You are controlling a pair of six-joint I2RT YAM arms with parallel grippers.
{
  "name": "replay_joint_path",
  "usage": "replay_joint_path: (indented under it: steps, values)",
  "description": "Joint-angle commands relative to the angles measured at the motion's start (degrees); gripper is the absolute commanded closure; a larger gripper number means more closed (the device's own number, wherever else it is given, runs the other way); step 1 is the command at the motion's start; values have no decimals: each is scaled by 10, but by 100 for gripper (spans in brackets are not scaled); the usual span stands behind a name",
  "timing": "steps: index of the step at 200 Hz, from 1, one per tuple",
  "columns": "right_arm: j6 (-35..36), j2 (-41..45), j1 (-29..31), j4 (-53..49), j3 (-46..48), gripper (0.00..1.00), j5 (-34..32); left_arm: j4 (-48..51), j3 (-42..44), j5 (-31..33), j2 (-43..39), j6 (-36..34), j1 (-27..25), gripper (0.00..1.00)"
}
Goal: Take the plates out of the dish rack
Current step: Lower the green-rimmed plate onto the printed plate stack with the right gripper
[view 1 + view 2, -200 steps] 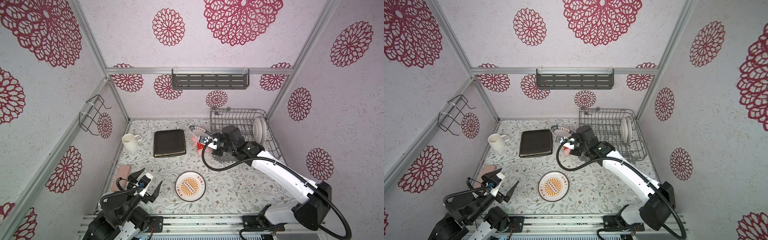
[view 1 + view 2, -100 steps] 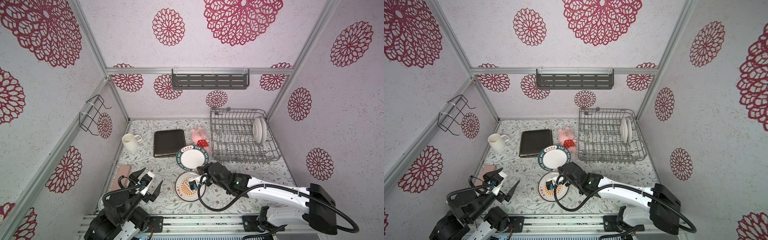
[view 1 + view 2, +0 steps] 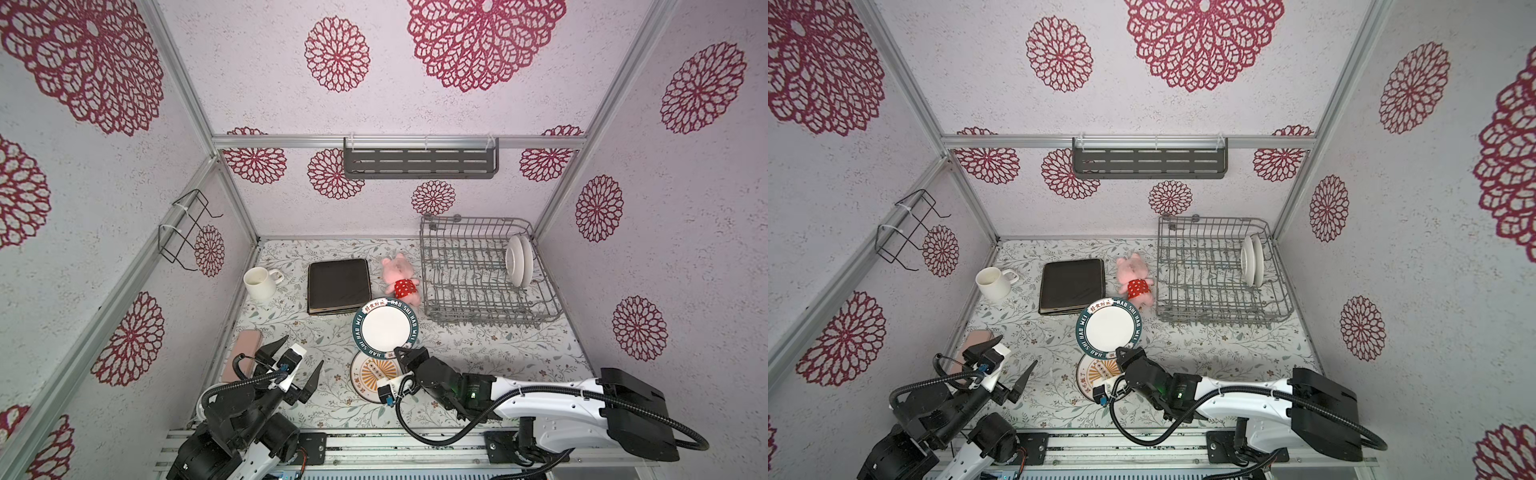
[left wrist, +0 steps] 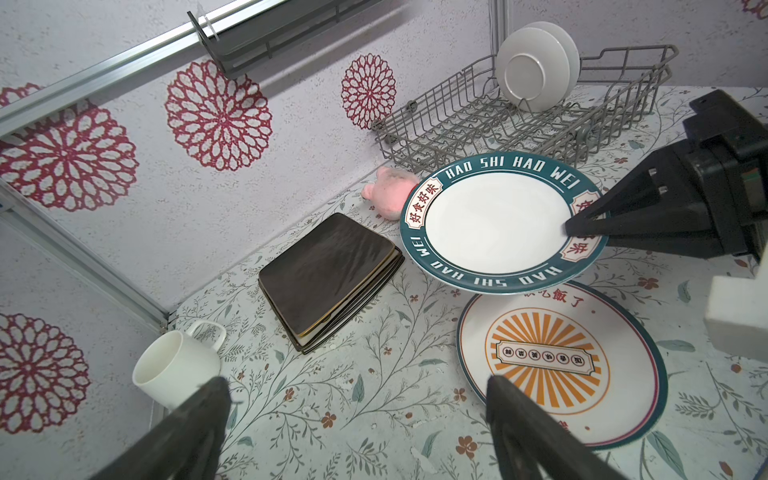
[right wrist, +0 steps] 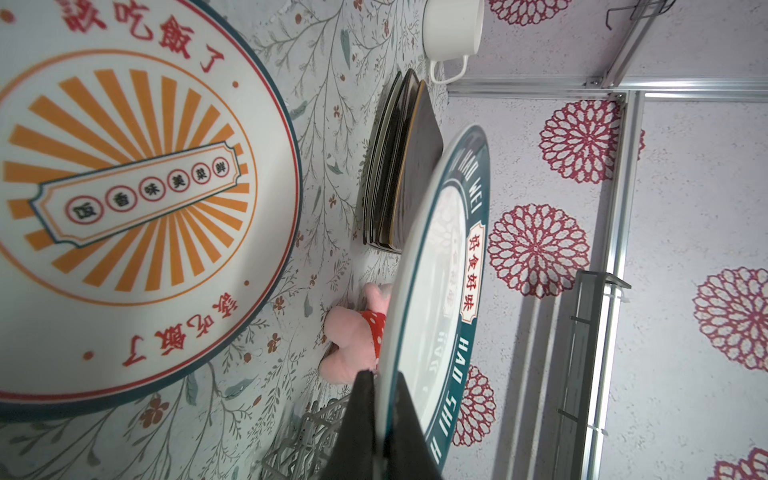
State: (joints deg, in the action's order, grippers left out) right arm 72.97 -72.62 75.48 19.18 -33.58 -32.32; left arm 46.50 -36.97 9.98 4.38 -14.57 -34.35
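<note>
Pinching the teal-rimmed plate (image 3: 385, 328), the right claw (image 3: 401, 353) has come away from the dish rack (image 3: 490, 316) (left claw (image 3: 302, 350) spread).

"HAO SHI HAO WEI" and 好食好味 on the teal-rimmed plate (image 4: 498, 224), red 吃飯了 on the sunburst plate (image 4: 552, 361)

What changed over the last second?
The right gripper, shut on the teal plate, carried it from the rack's left end toward the front. It now hangs over the orange plate's far edge. Unchanged: left gripper open and idle; two white plates in the rack; square plates, mug and toy in place.
</note>
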Motion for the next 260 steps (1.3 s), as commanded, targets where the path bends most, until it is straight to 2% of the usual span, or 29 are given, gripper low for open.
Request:
replay_joint_path:
  steps: [1, 167, 260]
  values:
    - [-3, 17, 15, 86, -1, 100, -41, -12, 4, 3, 1, -6, -8, 3]
    - [-62, -25, 87, 129, 38, 100, -76, -10, 4, -4, 3, -7, -8, 3]
    - [-93, -56, 98, 168, 65, 100, -74, -9, 3, -9, -1, -9, -8, 3]
